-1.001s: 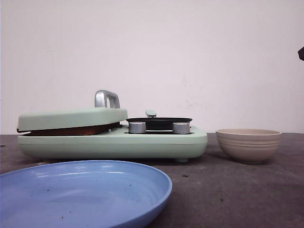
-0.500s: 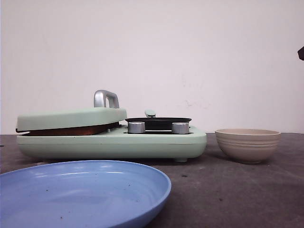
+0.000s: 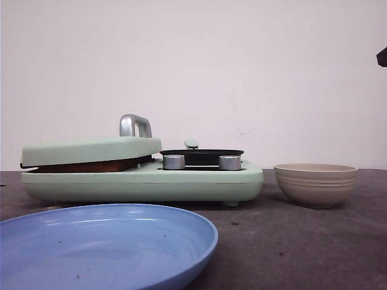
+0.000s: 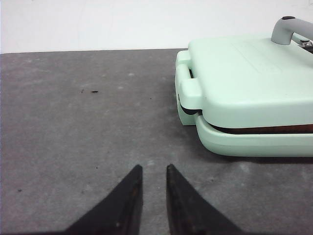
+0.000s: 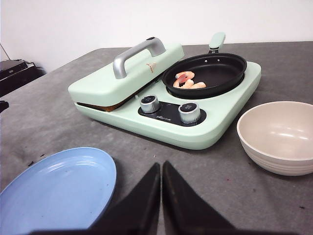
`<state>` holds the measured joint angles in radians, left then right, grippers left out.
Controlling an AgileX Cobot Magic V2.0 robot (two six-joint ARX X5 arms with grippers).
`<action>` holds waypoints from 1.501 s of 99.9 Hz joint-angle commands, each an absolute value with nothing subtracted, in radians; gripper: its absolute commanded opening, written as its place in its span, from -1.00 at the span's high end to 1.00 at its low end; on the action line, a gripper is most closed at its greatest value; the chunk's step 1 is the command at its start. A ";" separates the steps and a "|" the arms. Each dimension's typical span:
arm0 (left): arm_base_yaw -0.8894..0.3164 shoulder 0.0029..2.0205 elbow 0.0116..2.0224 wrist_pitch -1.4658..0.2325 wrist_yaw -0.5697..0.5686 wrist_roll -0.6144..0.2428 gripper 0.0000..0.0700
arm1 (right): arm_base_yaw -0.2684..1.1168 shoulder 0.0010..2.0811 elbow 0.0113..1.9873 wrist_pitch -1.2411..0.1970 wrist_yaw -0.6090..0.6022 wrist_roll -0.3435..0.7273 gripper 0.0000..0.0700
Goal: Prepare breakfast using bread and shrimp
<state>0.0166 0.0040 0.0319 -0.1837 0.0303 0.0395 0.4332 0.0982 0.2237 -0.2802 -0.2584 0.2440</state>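
A brown crust edge of the bread (image 4: pixel 274 129) shows in the slit under the shut lid of the mint-green breakfast maker (image 3: pixel 145 181); the same brown strip of bread (image 3: pixel 91 165) shows in the front view. The rest of the bread is hidden by the lid. Pink-orange shrimp (image 5: pixel 188 81) lie in the black pan (image 5: pixel 210 73) on the maker's right half. My left gripper (image 4: pixel 154 169) hovers over bare table left of the maker, fingers a little apart and empty. My right gripper (image 5: pixel 161 165) is shut and empty, in front of the maker.
A blue plate (image 3: pixel 103 241) sits near the front left. An empty beige ribbed bowl (image 3: pixel 315 183) stands right of the maker. The lid has a silver handle (image 3: pixel 135 125); two silver knobs (image 5: pixel 168 108) face front. A dark part (image 3: pixel 382 57) pokes in at the right edge.
The dark part at the front view's right edge has risen slightly. The scene sits a hair further left. Nothing else has moved.
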 commanded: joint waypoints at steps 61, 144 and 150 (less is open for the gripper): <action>0.017 0.003 0.014 -0.187 0.034 0.052 0.89 | 0.336 0.096 0.213 -0.299 -0.019 -0.019 1.00; 0.017 0.003 0.015 -0.187 0.034 0.052 0.89 | 0.084 0.004 0.012 -0.186 -0.012 -0.147 1.00; 0.017 0.003 0.015 -0.187 0.034 0.052 0.89 | 0.084 0.004 0.012 -0.172 -0.033 -0.146 1.00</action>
<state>0.0166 0.0044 0.0319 -0.1833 0.0303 0.0395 0.0845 0.0032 0.0181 -0.1795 -0.0158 -0.1345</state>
